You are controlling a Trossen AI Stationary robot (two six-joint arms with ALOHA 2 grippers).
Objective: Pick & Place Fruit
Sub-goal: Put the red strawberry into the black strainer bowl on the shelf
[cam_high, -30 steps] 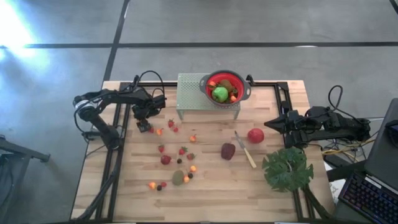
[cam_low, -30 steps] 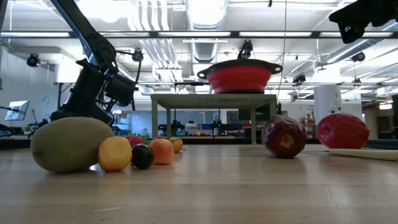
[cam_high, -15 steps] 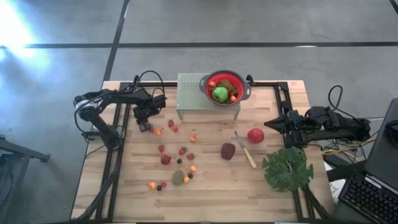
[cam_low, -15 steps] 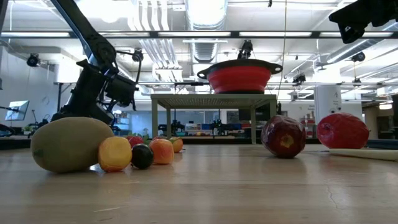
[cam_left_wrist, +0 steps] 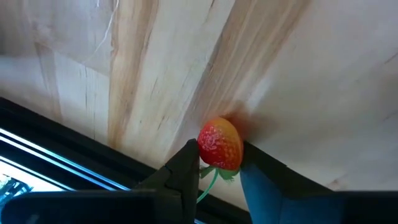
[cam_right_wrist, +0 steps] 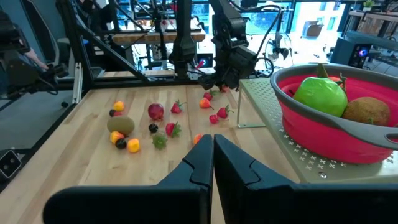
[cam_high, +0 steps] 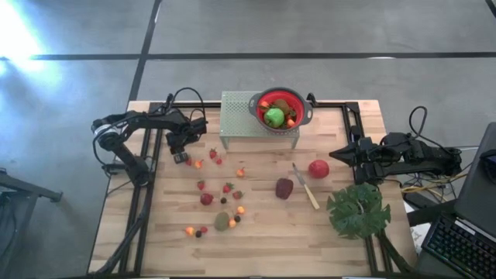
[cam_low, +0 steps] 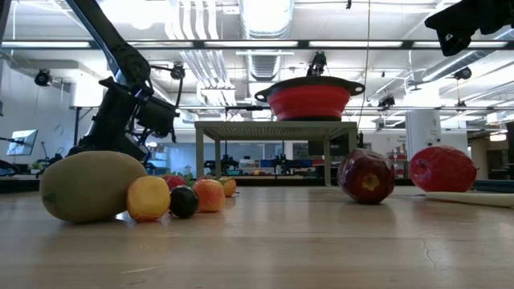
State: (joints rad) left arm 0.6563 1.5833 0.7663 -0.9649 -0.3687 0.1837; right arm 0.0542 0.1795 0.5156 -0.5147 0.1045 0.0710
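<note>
Red collapsible colander (cam_high: 280,108) sits on a perforated metal stand (cam_high: 240,116) at the table's (cam_high: 271,232) far edge, holding a green apple (cam_high: 274,117) and a kiwi (cam_right_wrist: 367,111); left of the stand, the left gripper (cam_left_wrist: 219,168) is clamped on a strawberry (cam_left_wrist: 220,144) low over the wood; remaining fruit lies scattered in front of the stand, including a red apple (cam_high: 318,168) and a dark maroon fruit (cam_high: 284,187); right of the stand, the right gripper (cam_right_wrist: 212,155) hovers with fingers pressed together, holding nothing.

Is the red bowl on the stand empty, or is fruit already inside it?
Not empty: the red bowl holds a green apple and a brown kiwi.
</note>
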